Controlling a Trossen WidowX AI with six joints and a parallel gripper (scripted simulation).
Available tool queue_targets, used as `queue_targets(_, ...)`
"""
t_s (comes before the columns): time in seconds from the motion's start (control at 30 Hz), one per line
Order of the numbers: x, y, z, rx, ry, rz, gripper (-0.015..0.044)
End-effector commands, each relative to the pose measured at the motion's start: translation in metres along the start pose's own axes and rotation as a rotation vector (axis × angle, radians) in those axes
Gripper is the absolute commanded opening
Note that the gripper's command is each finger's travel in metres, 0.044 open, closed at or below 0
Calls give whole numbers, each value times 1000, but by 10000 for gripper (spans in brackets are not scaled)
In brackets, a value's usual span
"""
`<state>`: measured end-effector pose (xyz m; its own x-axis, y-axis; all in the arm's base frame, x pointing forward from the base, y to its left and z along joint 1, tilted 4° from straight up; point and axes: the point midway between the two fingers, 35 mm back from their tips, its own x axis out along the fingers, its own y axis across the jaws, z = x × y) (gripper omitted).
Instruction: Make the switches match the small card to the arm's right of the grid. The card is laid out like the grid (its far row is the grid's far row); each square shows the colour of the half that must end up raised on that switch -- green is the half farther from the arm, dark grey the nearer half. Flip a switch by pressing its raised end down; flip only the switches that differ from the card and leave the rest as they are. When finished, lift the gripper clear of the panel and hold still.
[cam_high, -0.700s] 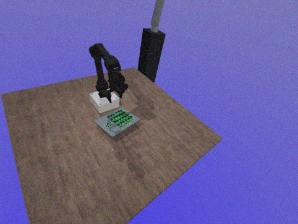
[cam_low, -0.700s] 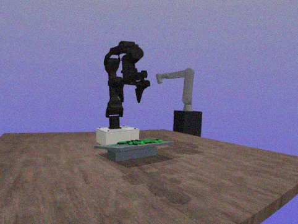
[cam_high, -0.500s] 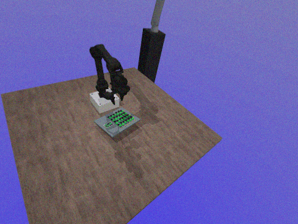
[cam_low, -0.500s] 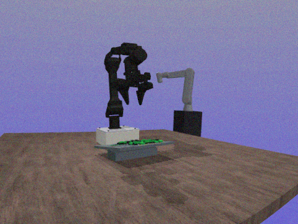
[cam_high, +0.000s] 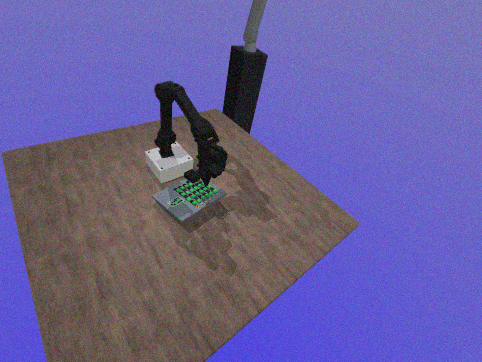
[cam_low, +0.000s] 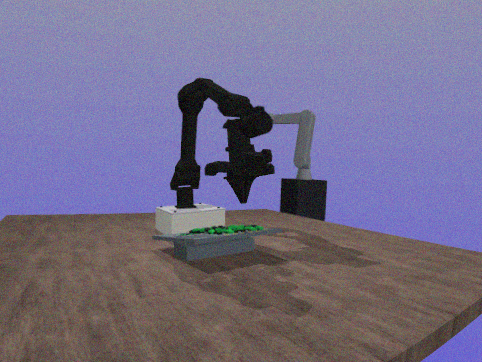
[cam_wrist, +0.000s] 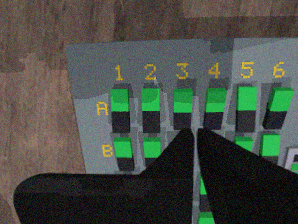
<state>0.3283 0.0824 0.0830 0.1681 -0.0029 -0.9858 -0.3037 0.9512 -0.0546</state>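
Closed gripper above a panel of green-and-dark switches

The switch panel (cam_high: 185, 214) (cam_low: 220, 247) (cam_wrist: 150, 52), a grey slab carrying a grid of two-tone rocker switches, lies beneath the jaws. The gripper (cam_high: 206, 184) (cam_low: 243, 202) (cam_wrist: 193, 137) points down at it, its fingertips above the switches with air between. Its jaws are all but shut, only a thin slit parting them, and they hold nothing.

In the wrist view, the fingertips overlap the grid just on the near side of switches A3 (cam_wrist: 183, 107) and A4 (cam_wrist: 215, 107). Beyond the tips runs row A, numbered 1 to 6, each switch green on its far half and dark on its near half. To the left of the jaws, B1 (cam_wrist: 123, 152) and B2 (cam_wrist: 152, 147) show; the fingers hide much of the rest. Which ends stand raised is too hard to tell.

Right of the jaws sits the small card (cam_high: 175, 202) (cam_wrist: 294, 161) — only its edge enters the wrist view, and its pattern cannot be read.

Behind the jaws, the black arm (cam_high: 166, 117) (cam_low: 189, 132) rises from a white box (cam_high: 172, 175) (cam_low: 190, 221) on the brown wooden table (cam_high: 110, 250) (cam_low: 125, 300) (cam_wrist: 35, 125). Well apart from the jaws, a pale second arm (cam_high: 254, 22) (cam_low: 305, 140) stands on a black pedestal (cam_high: 245, 85) (cam_low: 303, 200).
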Motion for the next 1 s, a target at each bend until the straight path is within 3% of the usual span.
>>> queue_targets(0.0, 29, 1, 1, 7, 24, -5, 0)
queue_targets(0.97, 56, 1, 1, 7, 26, -6, 0)
